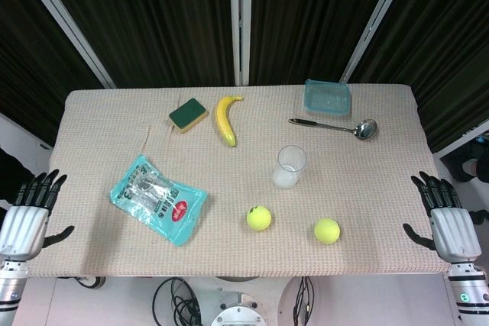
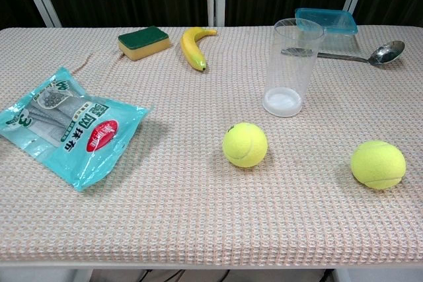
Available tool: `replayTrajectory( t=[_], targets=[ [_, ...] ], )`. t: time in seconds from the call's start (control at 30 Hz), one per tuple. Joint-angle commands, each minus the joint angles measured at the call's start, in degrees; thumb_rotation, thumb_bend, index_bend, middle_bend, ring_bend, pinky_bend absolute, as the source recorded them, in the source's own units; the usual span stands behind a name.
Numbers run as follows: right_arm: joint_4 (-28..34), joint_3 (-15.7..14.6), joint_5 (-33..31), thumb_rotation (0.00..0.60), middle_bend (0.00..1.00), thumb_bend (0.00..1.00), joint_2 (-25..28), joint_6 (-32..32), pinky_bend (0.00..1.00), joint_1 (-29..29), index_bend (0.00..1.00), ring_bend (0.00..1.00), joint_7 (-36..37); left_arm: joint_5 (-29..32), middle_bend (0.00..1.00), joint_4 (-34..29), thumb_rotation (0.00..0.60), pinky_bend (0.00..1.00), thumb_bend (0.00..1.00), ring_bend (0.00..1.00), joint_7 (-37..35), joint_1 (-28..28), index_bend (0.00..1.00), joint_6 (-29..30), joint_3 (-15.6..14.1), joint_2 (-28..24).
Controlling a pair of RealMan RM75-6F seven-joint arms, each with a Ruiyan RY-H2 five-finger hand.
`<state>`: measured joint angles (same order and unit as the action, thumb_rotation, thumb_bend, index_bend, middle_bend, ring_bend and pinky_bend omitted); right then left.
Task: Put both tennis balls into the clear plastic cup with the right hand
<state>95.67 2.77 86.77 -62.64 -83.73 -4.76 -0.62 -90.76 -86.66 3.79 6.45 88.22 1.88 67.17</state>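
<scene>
Two tennis balls lie on the cloth-covered table (image 1: 99,257), nearer the robot than the cup (image 1: 290,166), which stands upright and empty. The left ball (image 1: 259,218) sits just in front of the cup; the right ball (image 1: 327,230) lies further toward the robot's right, well apart from the first. Neither is in the cup yet.

The right hand (image 1: 445,215) hovers off the table's right edge, fingers spread, holding nothing. The left hand (image 1: 29,215) waits the same way at the left edge (it has no part in this task).

The step ahead looks like the first pick. The right ball seems the sensible start, being closest to the right hand. A grasp from above, fingers wrapped round the ball, should stop it rolling. The cup is light and narrow, so the ball is best released straight over its mouth, without nudging the rim.
</scene>
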Motion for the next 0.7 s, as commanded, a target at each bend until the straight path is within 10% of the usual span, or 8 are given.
replayTrajectory(
  t=[0.03,0.7],
  targets=[
    [-0.1,0.1,-0.1,0.6,0.0,0.16,0.0,-0.1,0.0,0.1,0.0,0.0,-0.2,0.1,0.0,0.2,0.6,0.0,0.03,0.0,-0.2,0.1,0.0,0.0,0.1,0.1],
    [2.9,-2.2,2.1,0.6,0.0,0.16,-2.1,5.1,0.0,-2.4,0.0,0.0,-10.3,-0.6,0.0,1.7,0.6,0.0,0.03,0.0,-2.6,0.6,0.0,-0.4,-0.1,0.6]
  ],
)
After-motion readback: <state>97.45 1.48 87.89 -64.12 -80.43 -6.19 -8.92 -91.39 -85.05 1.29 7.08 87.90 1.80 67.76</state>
